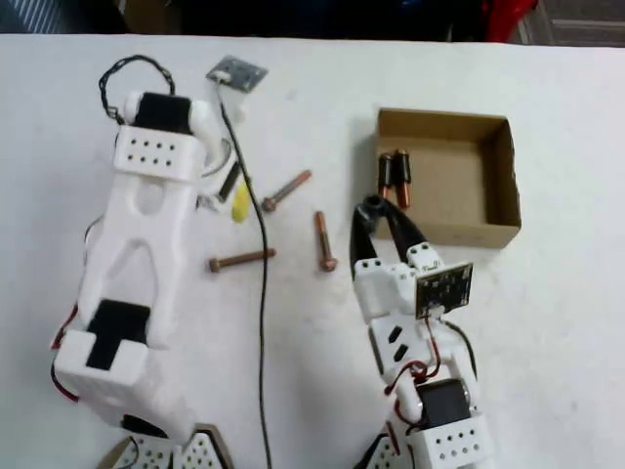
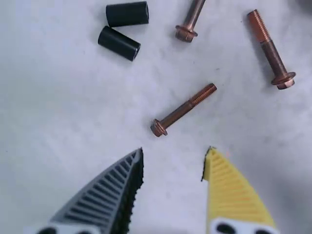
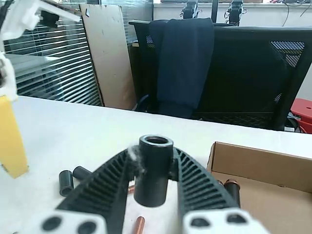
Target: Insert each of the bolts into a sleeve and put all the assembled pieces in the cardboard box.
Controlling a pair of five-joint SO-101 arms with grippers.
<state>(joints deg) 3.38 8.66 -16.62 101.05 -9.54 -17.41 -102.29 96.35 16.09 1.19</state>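
The right gripper is clamping its two black ribbed fingers on a black sleeve, gripping it around the side wall and holding it upright with the open bore facing up, just off the near-left corner of the cardboard box. Two assembled pieces are already lying side by side in the box against its left wall. To the left, the left gripper is hanging over the table with its grey and yellow fingers spread apart and gripping nothing. Three bolts are lying loose between the arms: a far bolt, a middle bolt and a near bolt. A spare sleeve and a second spare sleeve are lying on their sides, touching or nearly so, beyond the open fingers. The sleeve is looking small, light and rigid, with a smooth round wall that could twist or slide in the fingers, so the present hold around its middle seems sound, leaving the mouth free. The bolts appear to be stiff metal, dense for their size and likely to roll. Each is probably best pinched across the shank close to the flanged head, leaving the threaded end free to enter the bore.
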